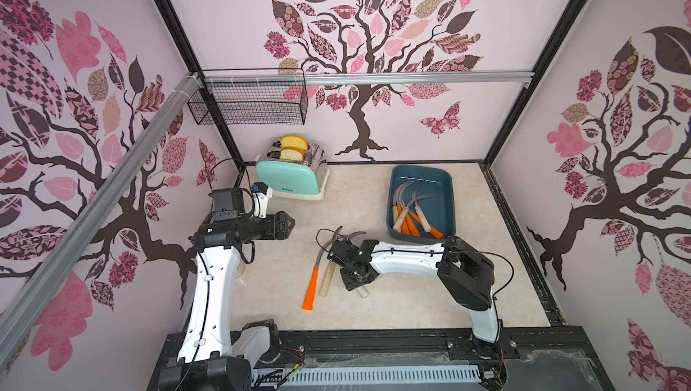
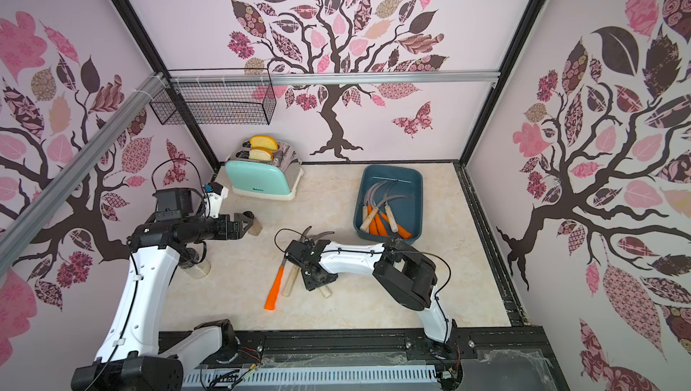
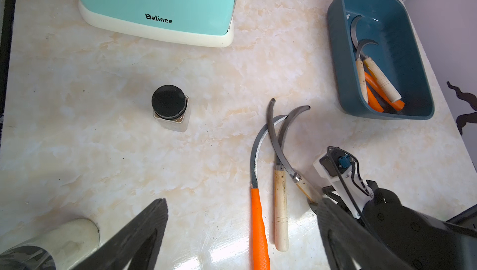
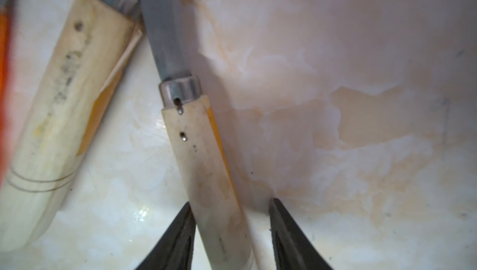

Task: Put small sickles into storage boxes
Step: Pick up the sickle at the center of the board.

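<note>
Sickle at my right gripper: a small sickle (image 4: 206,165) with a pale wooden handle, a dull metal collar and a curved grey blade. It lies flat near the middle of the table, on the near side of the tray.

Right gripper: my right gripper (image 4: 229,205) points down over that handle, jaws partly apart and astride it. One finger (image 4: 178,235) rests against the wood. The other finger (image 4: 289,235) stands a small gap off, so nothing is gripped yet.

Loose sickles: an orange-handled sickle (image 1: 311,290) and a second wooden-handled sickle (image 1: 326,277) lie side by side just beside the first, handles toward my base. The three grey blades cross one another.

Tray: a dark teal-blue plastic tray (image 1: 440,198) with rounded corners stands at the table's far right, near the back wall.

Stored sickles: several stored sickles (image 1: 411,217) lie in the tray. Their orange and wooden handles are bunched at its near end and the blades curve toward its far end.

Left gripper: my left gripper (image 1: 287,224) hangs over the table's left side, jaws spread wide, holding nothing.

Surface: a glossy cream table (image 1: 411,295) with a marble pattern. A small clear jar with a black lid (image 3: 169,106) stands well apart from the sickles. A mint-green toaster (image 1: 289,180) holding two bread slices sits at the back left.

Room: pale pink walls (image 1: 232,15) carry decals of dark trees with pink leaves. A black wire mesh basket (image 1: 248,103) hangs on the back wall above the toaster.
</note>
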You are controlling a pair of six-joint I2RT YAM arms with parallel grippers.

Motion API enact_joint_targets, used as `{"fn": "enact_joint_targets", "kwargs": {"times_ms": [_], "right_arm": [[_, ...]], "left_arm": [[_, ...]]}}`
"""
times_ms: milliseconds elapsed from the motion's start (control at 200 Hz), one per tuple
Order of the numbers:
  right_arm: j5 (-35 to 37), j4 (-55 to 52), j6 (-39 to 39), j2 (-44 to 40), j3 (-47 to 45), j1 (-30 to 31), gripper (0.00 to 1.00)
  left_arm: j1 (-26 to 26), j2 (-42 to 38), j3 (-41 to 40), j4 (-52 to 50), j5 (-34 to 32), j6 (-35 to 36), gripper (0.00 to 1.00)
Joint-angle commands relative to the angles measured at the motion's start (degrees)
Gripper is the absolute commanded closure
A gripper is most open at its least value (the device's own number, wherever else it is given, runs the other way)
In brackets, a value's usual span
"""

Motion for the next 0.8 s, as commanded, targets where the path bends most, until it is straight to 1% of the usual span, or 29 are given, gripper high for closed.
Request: {"fn": "enact_joint_targets", "kwargs": {"times_ms": [0,105,405,700,795], "right_arm": [[0.09,-1.92,-0.9,0.65,1.17,-0.33,0.52],[0.02,-2.14,-1.58,0.91,1.53,-0.42,0.53],[0.36,-2.82,-4.58,0.86,1.85,-0.73,0.62],[1.38,-3.5,-7.31,-0.45,3.21,-0.7,0.78],[1.87,-3.73,-7.73,-1.57,3.5,-0.81,0.8]], "left_arm": [[0.18,0.12,0.93,-0.51,0.8,-0.11,0.05],[0.25,0.03,0.89,-0.6,0.67,0.07,0.05],[0.2,0.2,1.02,-0.52,0.88,-0.19,0.05],[0.22,0.07,1.24,-0.27,0.57,-0.37,0.06],[0.22,-0.08,0.84,0.35,-0.42,-0.29,0.06]]}}
